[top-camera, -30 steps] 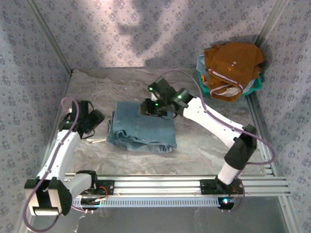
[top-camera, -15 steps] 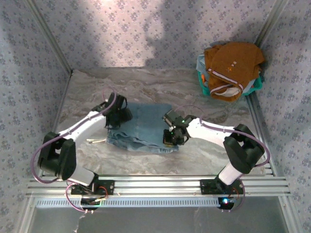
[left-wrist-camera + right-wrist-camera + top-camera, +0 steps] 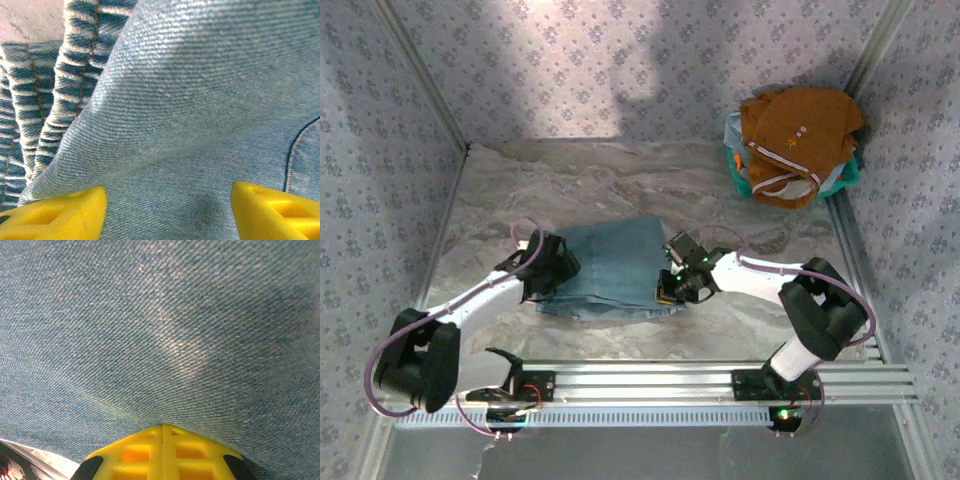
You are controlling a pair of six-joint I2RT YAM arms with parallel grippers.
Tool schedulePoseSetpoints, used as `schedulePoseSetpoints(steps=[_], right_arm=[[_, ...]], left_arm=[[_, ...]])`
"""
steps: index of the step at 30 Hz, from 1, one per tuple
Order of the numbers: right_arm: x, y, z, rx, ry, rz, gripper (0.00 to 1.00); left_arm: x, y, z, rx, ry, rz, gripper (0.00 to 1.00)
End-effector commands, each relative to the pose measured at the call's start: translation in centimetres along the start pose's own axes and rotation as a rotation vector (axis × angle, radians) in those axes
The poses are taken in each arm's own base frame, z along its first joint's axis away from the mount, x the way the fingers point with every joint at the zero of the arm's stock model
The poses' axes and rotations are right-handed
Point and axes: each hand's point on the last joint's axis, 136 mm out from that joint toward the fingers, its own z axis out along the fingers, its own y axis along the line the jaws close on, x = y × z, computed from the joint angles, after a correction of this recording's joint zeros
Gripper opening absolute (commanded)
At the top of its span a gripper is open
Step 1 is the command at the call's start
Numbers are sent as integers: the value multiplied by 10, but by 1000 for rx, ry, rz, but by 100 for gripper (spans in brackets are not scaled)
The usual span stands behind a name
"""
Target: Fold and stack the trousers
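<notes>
The light blue denim trousers (image 3: pixel 610 262) lie folded into a compact rectangle at the middle of the marble table (image 3: pixel 620 180). My left gripper (image 3: pixel 553 268) rests on their left edge. In the left wrist view its yellow fingertips (image 3: pixel 55 215) stand wide apart, open, with smooth denim (image 3: pixel 190 100) between them and stitched hem folds (image 3: pixel 75 65) at the left. My right gripper (image 3: pixel 673 286) sits at the trousers' near right corner. In the right wrist view its yellow fingers (image 3: pixel 125 455) are shut tight together, tips against the denim (image 3: pixel 160 330), no cloth visible between them.
A teal basket (image 3: pixel 847 175) at the back right corner holds an orange-brown garment (image 3: pixel 798 135) with white striped trim. Patterned walls close in the left, back and right sides. An aluminium rail (image 3: pixel 650 378) carries both arm bases along the near edge.
My left gripper has slid from the trousers' far left corner down to the middle of their left edge. The bundle looks tidier and slightly nearer. The right gripper has come down to their near right corner.
</notes>
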Motion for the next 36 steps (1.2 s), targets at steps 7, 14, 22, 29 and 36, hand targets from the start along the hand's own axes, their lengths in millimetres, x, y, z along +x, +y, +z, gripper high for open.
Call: schedulePoseSetpoints(steps=[7, 14, 22, 29, 36], right_arm=[[-7, 12, -39, 88, -9, -80, 3], [-17, 7, -75, 151, -66, -159, 56], [-4, -18, -38, 166, 48, -142, 52], [-2, -23, 2, 168, 91, -94, 52], [-62, 16, 26, 131, 22, -101, 50]], left_arm=[[-33, -16, -92, -27, -41, 219, 74], [16, -30, -89, -47, 73, 327, 69], [69, 8, -29, -80, 138, 170, 52], [67, 72, -12, -204, 43, 54, 49], [12, 92, -3, -182, 13, -139, 49]])
